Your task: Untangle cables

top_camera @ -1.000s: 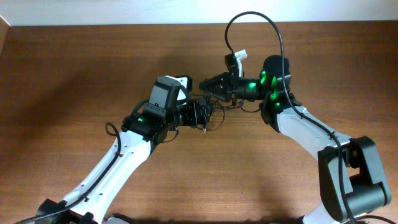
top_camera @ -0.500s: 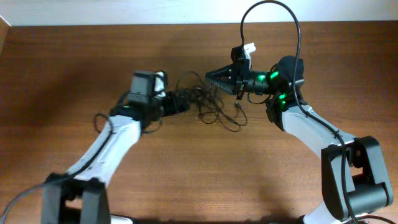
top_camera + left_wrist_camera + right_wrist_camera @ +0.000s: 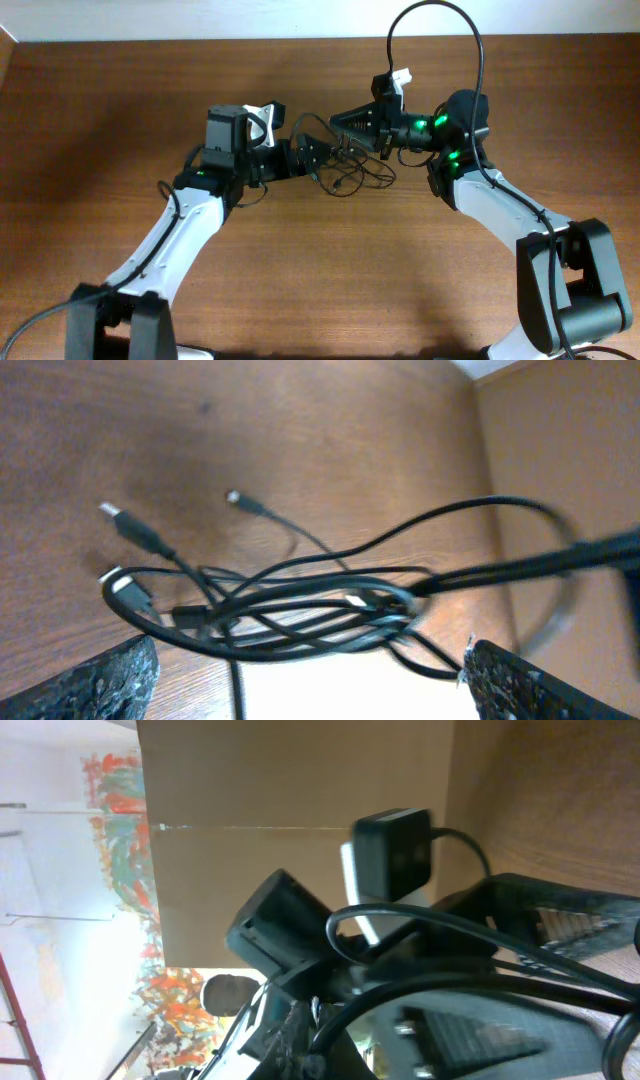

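Observation:
The cables (image 3: 352, 172) are a tangle of thin black cords hanging between the two grippers above the wooden table. My right gripper (image 3: 337, 120) is shut on strands of the tangle and holds it up; in the right wrist view a black cord (image 3: 420, 920) loops out from its closed jaws (image 3: 328, 1020). My left gripper (image 3: 316, 160) is open at the tangle's left side. In the left wrist view the cables (image 3: 300, 600) with small plugs (image 3: 125, 520) cross just in front of its wide-apart fingers (image 3: 310, 650).
The brown wooden table (image 3: 120, 120) ends at a white wall strip (image 3: 200, 20) along the back. The right arm's own thick black wire (image 3: 435, 10) arcs above its wrist. The left arm's wrist camera (image 3: 392, 842) faces the tangled cables closely.
My left gripper pulled back to the left, then came right again to the tangle. My right gripper rose slightly and has held still for the last half second. The tangle bunched up between them.

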`<act>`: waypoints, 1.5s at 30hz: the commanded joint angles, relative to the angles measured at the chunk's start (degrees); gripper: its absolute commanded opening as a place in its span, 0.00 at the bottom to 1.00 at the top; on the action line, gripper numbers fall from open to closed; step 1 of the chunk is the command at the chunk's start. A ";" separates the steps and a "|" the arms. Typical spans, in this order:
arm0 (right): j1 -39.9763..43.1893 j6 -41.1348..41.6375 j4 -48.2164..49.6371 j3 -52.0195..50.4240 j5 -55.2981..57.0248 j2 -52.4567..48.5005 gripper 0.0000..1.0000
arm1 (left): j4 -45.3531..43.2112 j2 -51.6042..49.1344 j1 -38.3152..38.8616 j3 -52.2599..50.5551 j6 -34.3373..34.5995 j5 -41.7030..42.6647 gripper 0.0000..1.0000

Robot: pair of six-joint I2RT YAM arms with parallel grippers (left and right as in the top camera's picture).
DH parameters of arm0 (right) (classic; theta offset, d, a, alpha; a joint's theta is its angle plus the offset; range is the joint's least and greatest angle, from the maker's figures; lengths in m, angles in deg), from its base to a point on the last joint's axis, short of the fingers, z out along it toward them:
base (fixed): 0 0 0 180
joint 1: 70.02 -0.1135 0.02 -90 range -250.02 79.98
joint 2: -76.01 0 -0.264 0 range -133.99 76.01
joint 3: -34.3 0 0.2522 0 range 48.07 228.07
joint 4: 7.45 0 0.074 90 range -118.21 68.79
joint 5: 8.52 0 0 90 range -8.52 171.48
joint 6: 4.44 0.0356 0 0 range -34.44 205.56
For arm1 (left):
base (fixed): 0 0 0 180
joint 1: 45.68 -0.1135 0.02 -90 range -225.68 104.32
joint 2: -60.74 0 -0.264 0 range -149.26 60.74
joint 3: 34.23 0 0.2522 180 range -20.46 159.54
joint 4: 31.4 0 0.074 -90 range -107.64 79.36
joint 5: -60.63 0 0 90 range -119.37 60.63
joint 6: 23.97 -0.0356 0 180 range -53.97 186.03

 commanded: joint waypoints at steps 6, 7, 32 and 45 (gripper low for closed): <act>-0.02 -0.44 0.61 0.52 0.92 0.66 0.04 | -16.20 -11.61 1.07 0.55 13.64 17.03 0.99; -0.07 -0.44 0.61 0.52 0.96 0.66 0.04 | -16.02 -12.11 1.49 0.55 15.69 17.49 0.99; -0.37 -28.13 -24.13 0.52 18.97 0.66 0.04 | -0.90 -6.97 -1.79 0.55 38.27 10.36 0.59; -2.95 -19.98 -23.43 0.52 14.56 0.66 0.04 | -12.39 -7.89 15.41 0.55 43.60 -19.91 0.40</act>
